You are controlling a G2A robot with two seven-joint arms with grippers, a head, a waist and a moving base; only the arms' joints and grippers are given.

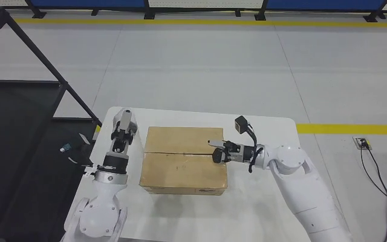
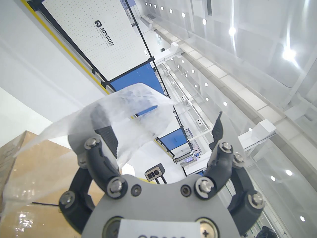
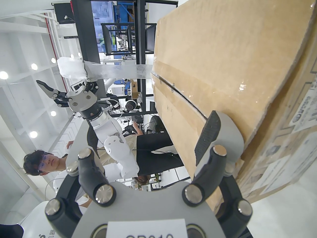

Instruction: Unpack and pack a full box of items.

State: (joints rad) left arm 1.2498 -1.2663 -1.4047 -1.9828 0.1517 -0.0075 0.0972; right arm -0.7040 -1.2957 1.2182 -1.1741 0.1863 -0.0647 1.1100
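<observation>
A closed cardboard box (image 1: 181,160) sits mid-table, with a seam running along its top flaps. A strip of clear tape (image 2: 118,110) peels up from the box (image 2: 32,164) and clings to one finger of my left gripper (image 2: 158,120), which stands open and points upward beside the box's left end (image 1: 125,118). My right gripper (image 1: 213,151) is open at the box's right end. One of its fingers (image 3: 208,134) rests on the box top (image 3: 223,50) near the seam. Beyond the box, the tape (image 3: 116,71) stretches from the seam to the left gripper (image 3: 62,81).
The white table (image 1: 266,199) has bare room to the right of the box and in front of it. A black metal frame (image 1: 36,121) stands off the table's left side. A small dark camera (image 1: 75,145) sits on my left wrist.
</observation>
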